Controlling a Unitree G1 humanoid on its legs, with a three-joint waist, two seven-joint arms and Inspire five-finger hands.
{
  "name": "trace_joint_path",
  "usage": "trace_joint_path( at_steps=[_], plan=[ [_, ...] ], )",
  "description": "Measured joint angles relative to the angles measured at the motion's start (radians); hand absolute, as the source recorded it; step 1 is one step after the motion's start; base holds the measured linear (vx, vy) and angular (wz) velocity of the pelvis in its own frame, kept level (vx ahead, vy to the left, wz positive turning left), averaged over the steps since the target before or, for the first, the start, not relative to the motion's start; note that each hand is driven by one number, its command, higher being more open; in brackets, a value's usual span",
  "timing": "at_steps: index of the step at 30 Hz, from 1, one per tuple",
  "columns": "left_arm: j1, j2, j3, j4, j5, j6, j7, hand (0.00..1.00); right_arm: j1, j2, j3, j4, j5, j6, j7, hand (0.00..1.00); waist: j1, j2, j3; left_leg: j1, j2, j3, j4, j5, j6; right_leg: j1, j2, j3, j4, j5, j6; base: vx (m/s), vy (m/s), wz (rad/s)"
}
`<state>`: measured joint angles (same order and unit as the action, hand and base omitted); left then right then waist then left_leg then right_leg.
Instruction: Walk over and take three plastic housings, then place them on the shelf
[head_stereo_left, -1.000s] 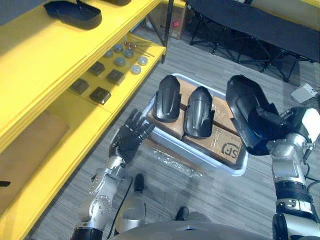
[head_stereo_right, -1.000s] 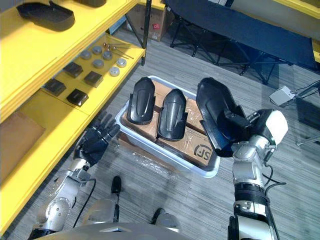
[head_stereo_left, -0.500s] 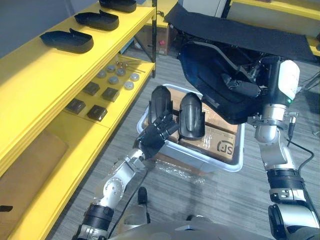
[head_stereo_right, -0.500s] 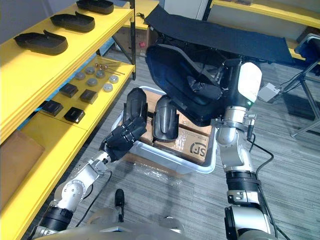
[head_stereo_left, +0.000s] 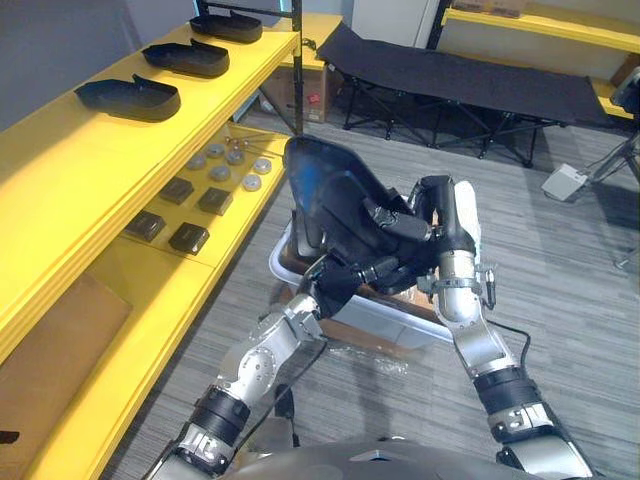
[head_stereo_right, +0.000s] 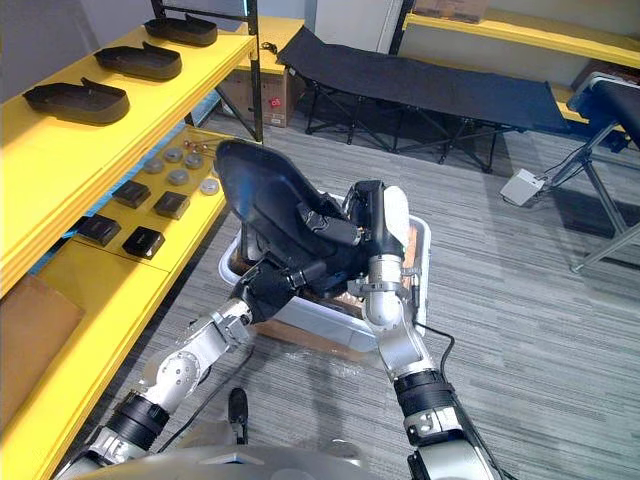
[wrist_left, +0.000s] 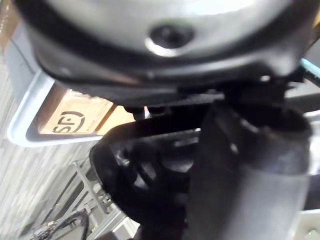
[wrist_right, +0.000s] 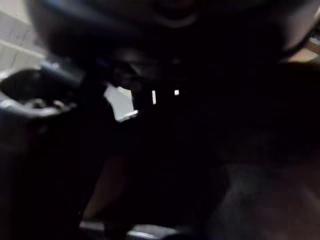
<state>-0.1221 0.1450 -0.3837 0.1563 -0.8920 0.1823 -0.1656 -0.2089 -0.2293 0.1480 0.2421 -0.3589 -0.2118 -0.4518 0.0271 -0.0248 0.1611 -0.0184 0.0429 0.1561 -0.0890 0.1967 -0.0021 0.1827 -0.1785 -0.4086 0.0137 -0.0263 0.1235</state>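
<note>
You're holding one black plastic housing (head_stereo_left: 325, 190) up above the white bin (head_stereo_left: 395, 322), right hand (head_stereo_left: 405, 222) with fingers curled round its ribbed inner side. Left hand (head_stereo_left: 340, 285) is sitting under the housing's lower end, just over the bin's near rim; can't tell whether it's gripping. Yellow shelf (head_stereo_left: 90, 140) is standing just left of the bin, with three shelved housings (head_stereo_left: 130, 97) on its top board. Likely you're starting the carry: be supporting the low end, turning the whole body, clearing the shelf edge before lowering flat.
</note>
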Motion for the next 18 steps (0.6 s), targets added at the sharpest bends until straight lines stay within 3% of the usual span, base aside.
trace_joint_path(
  at_steps=[1, 2, 12, 18],
  plan=[
    [0.0, 0.0, -0.002, 0.0, -0.017, -0.014, 0.005, 1.0, 0.001, 0.006, 0.003, 0.001, 0.023, 0.001, -0.001, 0.0, 0.0, 0.0, 0.0, 0.0, 0.0, 0.0, 0.0, 0.0, 0.0, 0.002, 0.0, 0.0, 0.0, 0.0, 0.0, 0.0, 0.0, 0.0],
    [0.0, -0.001, -0.003, -0.001, -0.035, -0.033, 0.012, 0.0, 0.002, 0.017, 0.011, 0.006, 0.033, 0.001, -0.006, 0.0, 0.0, 0.0, 0.0, 0.001, -0.001, -0.001, 0.0, 0.0, 0.0, 0.002, 0.0, 0.0, -0.002, 0.0, 0.0, 0.0, 0.0, 0.0],
    [0.0, -0.006, -0.01, -0.005, -0.132, -0.182, 0.208, 0.0, 0.077, 0.088, 0.087, 0.039, 0.181, 0.006, -0.049, 0.0, 0.002, -0.003, -0.023, -0.008, -0.006, -0.023, 0.0, -0.001, -0.003, 0.013, 0.003, -0.024, -0.02, -0.003, -0.005, 0.01, -0.006, 0.06],
    [0.013, -0.012, 0.008, 0.022, -0.126, -0.202, 0.254, 0.0, 0.096, 0.118, 0.148, 0.039, 0.203, -0.002, -0.092, 0.0, 0.004, -0.022, -0.035, -0.007, -0.007, -0.027, 0.0, 0.0, -0.001, 0.021, 0.006, -0.028, -0.032, -0.002, -0.004, 0.01, -0.004, 0.01]
  ],
)
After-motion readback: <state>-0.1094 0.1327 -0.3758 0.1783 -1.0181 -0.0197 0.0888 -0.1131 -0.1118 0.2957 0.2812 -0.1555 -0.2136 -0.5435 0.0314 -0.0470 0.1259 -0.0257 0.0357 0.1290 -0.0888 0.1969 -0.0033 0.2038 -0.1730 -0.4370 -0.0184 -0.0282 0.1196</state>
